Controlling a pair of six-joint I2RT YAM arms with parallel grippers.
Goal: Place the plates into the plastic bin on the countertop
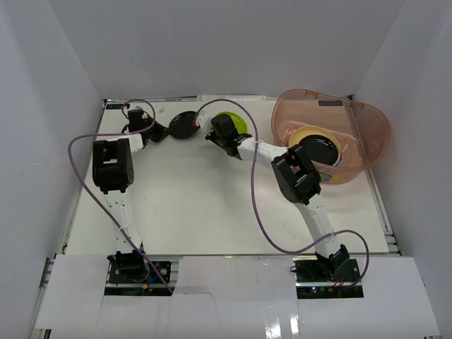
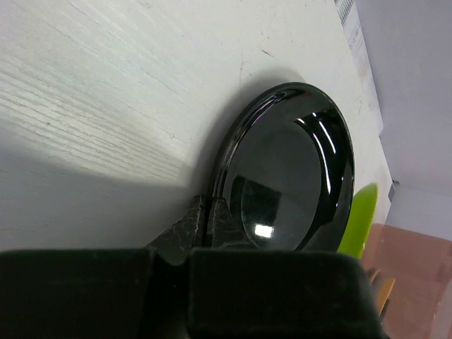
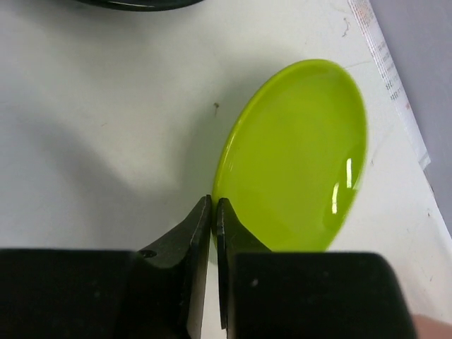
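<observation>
A glossy black plate [image 1: 183, 126] lies at the far middle of the white countertop [image 1: 198, 205]. My left gripper [image 1: 167, 132] is shut on its left rim; the left wrist view shows the fingers [image 2: 185, 227] pinching the plate [image 2: 289, 176]. A lime green plate [image 1: 236, 121] lies just right of it. My right gripper [image 1: 216, 128] is shut on its near rim, as seen in the right wrist view, gripper [image 3: 214, 206], plate [image 3: 296, 155]. The pinkish plastic bin [image 1: 378, 138] stands at the far right, holding a second black plate [image 1: 321, 150] on a pale-rimmed one.
White walls enclose the countertop on three sides. The right arm's elbow [image 1: 296, 176] sits close against the bin's near wall. The bin's edge [image 2: 417, 268] shows past the green plate [image 2: 357, 219] in the left wrist view. Purple cables loop over the table's middle.
</observation>
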